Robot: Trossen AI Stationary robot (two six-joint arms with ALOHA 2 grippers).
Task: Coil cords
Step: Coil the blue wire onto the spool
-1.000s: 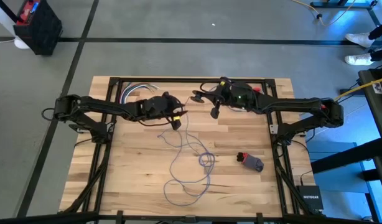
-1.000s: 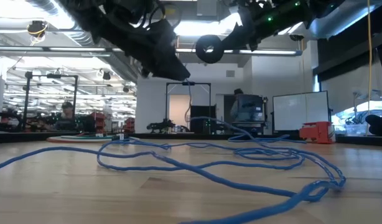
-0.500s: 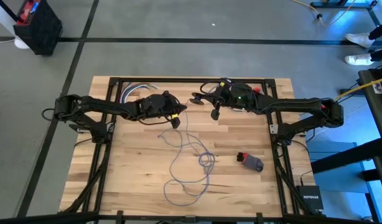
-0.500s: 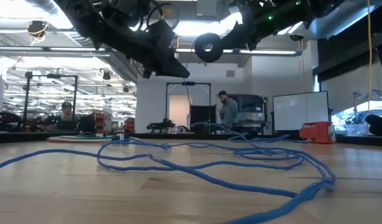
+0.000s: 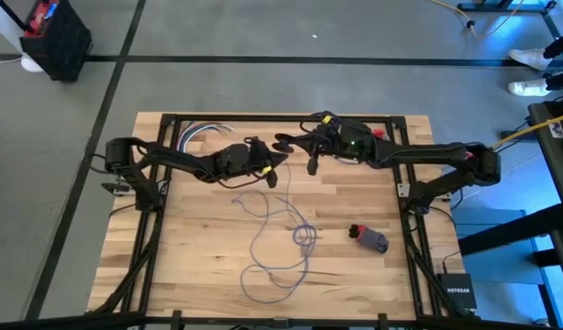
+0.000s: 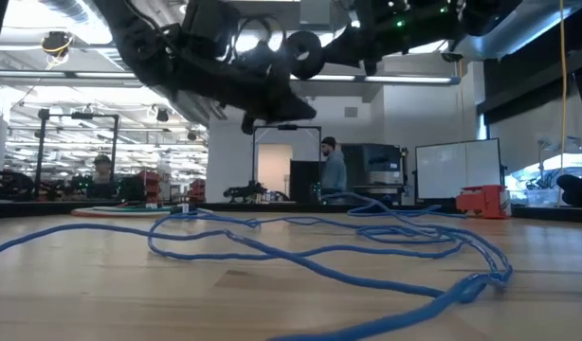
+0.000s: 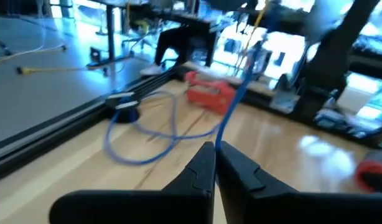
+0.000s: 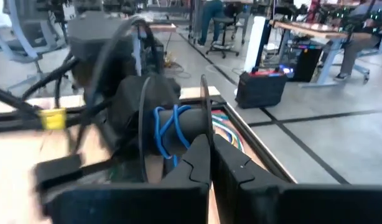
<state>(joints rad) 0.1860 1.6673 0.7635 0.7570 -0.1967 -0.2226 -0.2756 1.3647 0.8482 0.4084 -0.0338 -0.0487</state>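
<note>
My wooden table (image 5: 190,266) fills the centre of the high view, and my two arms reach in from the left and right edges to meet above its upper middle. The cords (image 5: 280,240) lie in loose loops across the lower centre of the table, with one strand rising up to my left gripper (image 5: 272,176), whose fingers are pinched together on it. My right gripper (image 5: 311,165), just to the right of the left one, is clamped on a black spool (image 8: 172,134) wound with a few blue turns.
</note>
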